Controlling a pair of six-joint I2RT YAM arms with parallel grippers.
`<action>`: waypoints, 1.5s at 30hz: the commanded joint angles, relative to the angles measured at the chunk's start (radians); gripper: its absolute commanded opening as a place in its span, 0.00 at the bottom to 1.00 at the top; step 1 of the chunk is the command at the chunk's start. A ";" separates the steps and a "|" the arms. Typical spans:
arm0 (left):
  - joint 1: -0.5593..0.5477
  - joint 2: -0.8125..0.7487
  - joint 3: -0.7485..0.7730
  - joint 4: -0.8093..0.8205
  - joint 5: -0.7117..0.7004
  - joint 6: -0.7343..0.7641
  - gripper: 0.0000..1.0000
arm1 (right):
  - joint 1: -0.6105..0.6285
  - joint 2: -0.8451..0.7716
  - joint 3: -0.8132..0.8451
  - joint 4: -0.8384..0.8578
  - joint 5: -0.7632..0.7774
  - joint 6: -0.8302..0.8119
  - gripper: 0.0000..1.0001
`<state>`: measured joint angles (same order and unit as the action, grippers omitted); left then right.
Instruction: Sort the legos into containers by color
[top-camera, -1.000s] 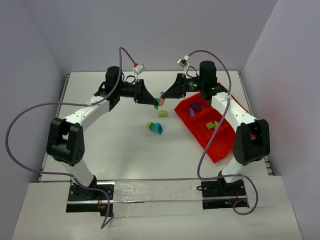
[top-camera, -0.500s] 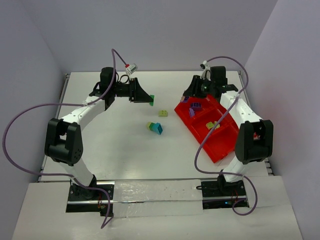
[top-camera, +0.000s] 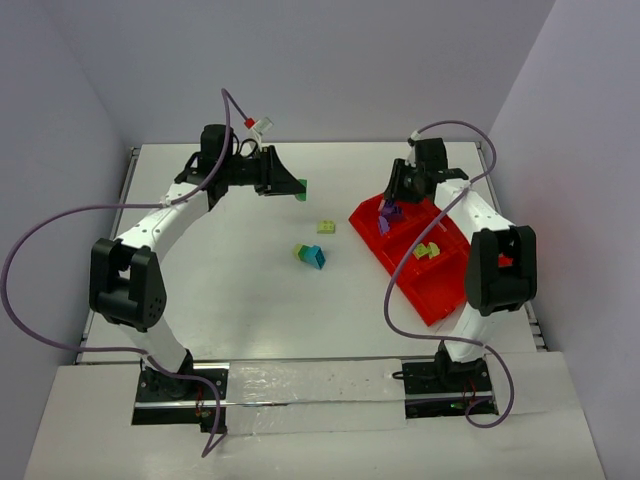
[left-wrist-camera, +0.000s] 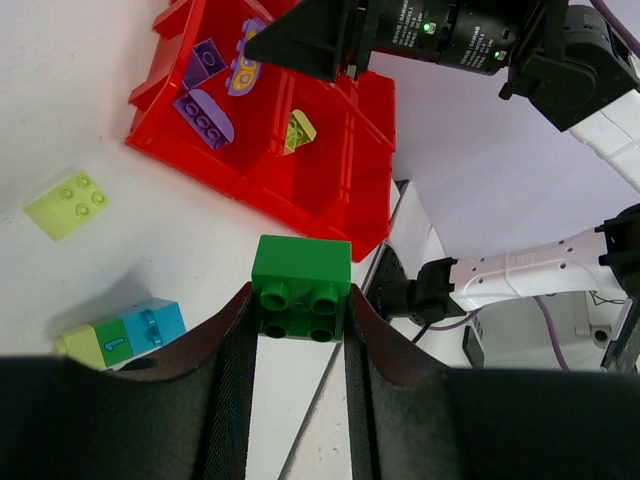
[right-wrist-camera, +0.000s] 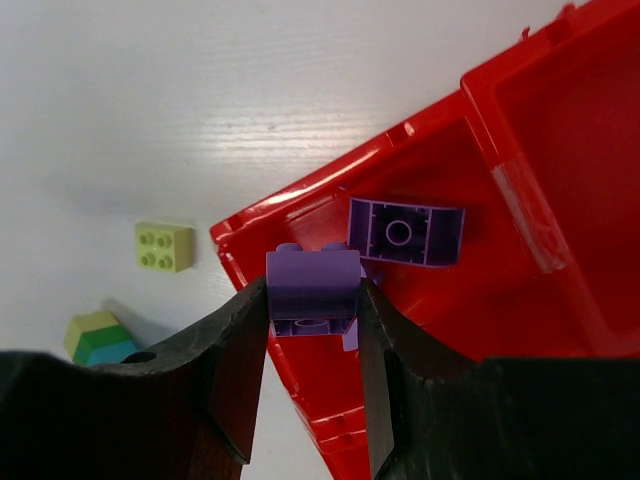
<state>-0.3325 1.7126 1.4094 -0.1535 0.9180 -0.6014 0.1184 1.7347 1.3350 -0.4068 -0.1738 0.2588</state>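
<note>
Left jaws clamp green brick (left-wrist-camera: 300, 285), right jaws clamp purple brick (right-wrist-camera: 312, 290) over partly filled tray (top-camera: 437, 290); yellow brick (top-camera: 326, 227) and mixed stack (top-camera: 310, 255) lie unsorted on bench (top-camera: 230, 290).

Lifted green brick (left-wrist-camera: 300, 287), purple brick (right-wrist-camera: 312, 290) over red tray (right-wrist-camera: 560, 150), yellow brick (top-camera: 326, 227), teal stack (top-camera: 311, 255) loose

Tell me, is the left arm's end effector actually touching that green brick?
Touching. The left wrist view shows the left end effector shut on the green brick, both fingers pressed flat against its sides, no gap.
</note>
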 joint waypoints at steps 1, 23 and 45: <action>-0.009 0.010 0.060 -0.038 -0.024 0.035 0.00 | 0.015 0.000 0.025 -0.010 0.032 -0.023 0.55; -0.037 -0.007 0.059 -0.032 -0.034 0.031 0.00 | 0.104 -0.265 -0.010 0.006 -0.038 -0.121 0.70; -0.050 0.014 0.085 -0.089 -0.061 0.066 0.00 | 0.059 0.108 0.058 -0.081 -0.075 -0.063 0.66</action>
<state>-0.3779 1.7191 1.4297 -0.2301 0.8657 -0.5627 0.1635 1.8246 1.3388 -0.4946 -0.2037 0.1967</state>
